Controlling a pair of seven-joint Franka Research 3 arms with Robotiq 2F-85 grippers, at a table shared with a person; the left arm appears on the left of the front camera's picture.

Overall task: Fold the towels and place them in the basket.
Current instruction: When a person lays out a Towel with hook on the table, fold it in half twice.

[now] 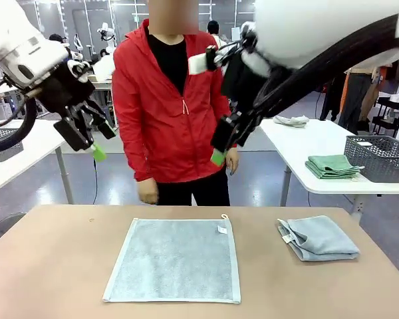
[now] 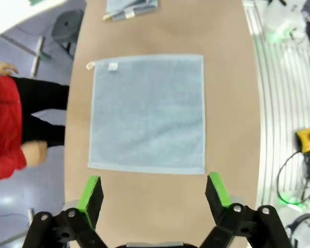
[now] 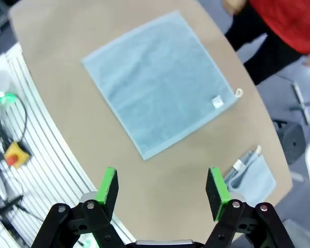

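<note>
One pale blue-grey towel (image 1: 176, 259) (image 2: 147, 113) (image 3: 157, 82) lies spread flat in the middle of the tan table (image 1: 46, 266), its white tag at the far right corner. A second towel (image 1: 319, 238) (image 2: 130, 6) (image 3: 250, 178) lies folded at the table's right. My left gripper (image 1: 101, 141) (image 2: 155, 188) hangs open high above the table's left. High over the middle, my right gripper (image 1: 219, 149) (image 3: 163, 188) is open too. Neither holds or touches anything. A dark grey wire-mesh basket (image 1: 379, 158) stands on the white table at the far right.
A person in a red jacket (image 1: 169, 113) stands at the far edge, hands down by their sides. Folded green cloths (image 1: 331, 166) lie beside the mesh basket. Another white table (image 1: 20, 159) stands at the left. A yellow emergency-stop box (image 2: 309, 139) lies on the white slatted frame beside the table's near edge.
</note>
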